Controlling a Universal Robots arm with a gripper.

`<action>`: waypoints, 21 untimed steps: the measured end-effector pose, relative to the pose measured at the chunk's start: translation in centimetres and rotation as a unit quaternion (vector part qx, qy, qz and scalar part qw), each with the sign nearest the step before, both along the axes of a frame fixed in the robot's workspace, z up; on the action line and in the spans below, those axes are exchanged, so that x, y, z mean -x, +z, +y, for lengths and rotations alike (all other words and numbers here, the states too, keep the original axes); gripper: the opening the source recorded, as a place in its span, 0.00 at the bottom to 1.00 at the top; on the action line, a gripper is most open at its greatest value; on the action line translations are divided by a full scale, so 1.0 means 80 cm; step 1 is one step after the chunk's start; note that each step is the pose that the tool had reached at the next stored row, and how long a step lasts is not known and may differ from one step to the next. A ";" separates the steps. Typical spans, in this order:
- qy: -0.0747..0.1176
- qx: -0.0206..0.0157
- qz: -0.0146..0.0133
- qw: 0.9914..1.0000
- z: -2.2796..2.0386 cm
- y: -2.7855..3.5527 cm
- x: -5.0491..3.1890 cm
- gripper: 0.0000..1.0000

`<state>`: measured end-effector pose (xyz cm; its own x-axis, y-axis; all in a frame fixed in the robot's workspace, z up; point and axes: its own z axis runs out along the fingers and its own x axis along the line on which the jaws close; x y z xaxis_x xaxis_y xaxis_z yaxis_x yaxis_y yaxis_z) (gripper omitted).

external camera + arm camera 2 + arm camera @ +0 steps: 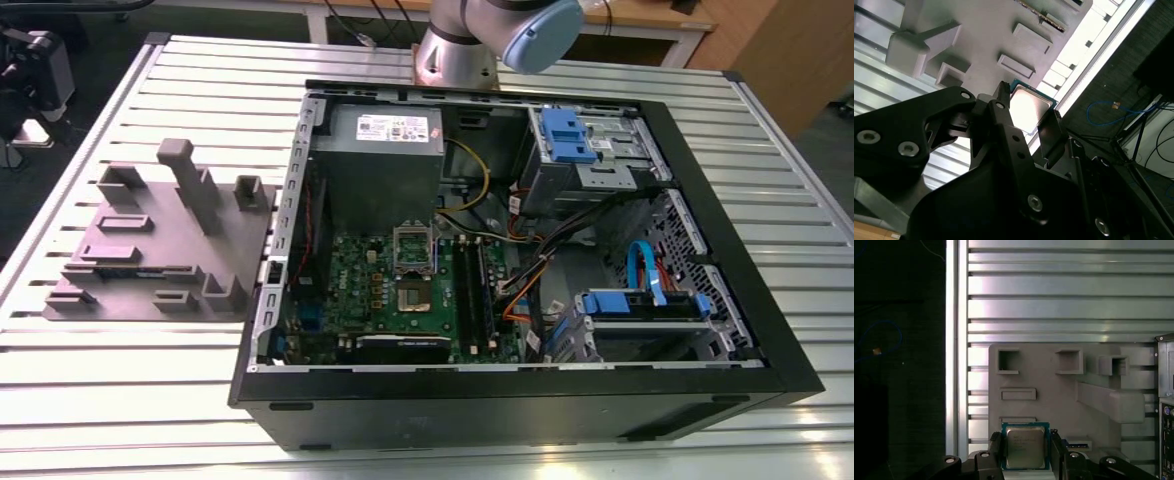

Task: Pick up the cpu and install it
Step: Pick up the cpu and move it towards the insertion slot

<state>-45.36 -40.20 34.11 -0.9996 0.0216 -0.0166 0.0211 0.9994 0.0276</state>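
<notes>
Now the gripper (1026,452) is holding the cpu (1025,448) flat, fingers (996,451) closed on two opposite edges. It is hanging above the grey fixture (1054,385), with the computer case (1165,390) lying just beside.

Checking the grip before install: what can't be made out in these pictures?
- cpu underside: faces away, both wrist views.
- Its side edges: covered by the gripper, first wrist view.
- socket details: too small, exterior view.
- arm: cut off at the exterior view's top edge.
</notes>
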 end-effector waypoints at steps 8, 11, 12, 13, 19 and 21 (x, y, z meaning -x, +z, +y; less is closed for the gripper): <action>0.000 0.000 0.000 1.000 0.0000 0.0018 0.000 0.47; 0.000 0.000 0.000 1.000 0.0000 0.0023 0.000 0.47; 0.000 0.000 0.000 1.000 0.0000 0.0025 0.000 0.47; 0.000 0.000 0.000 1.000 0.0000 0.0030 0.000 0.47; 0.000 0.000 0.000 1.000 0.0003 0.0069 0.000 0.47; 0.000 0.000 0.000 1.000 0.0006 0.0096 0.000 0.47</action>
<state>-45.36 -40.15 34.88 -0.9996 0.0215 -0.0164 0.0211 0.9994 0.0277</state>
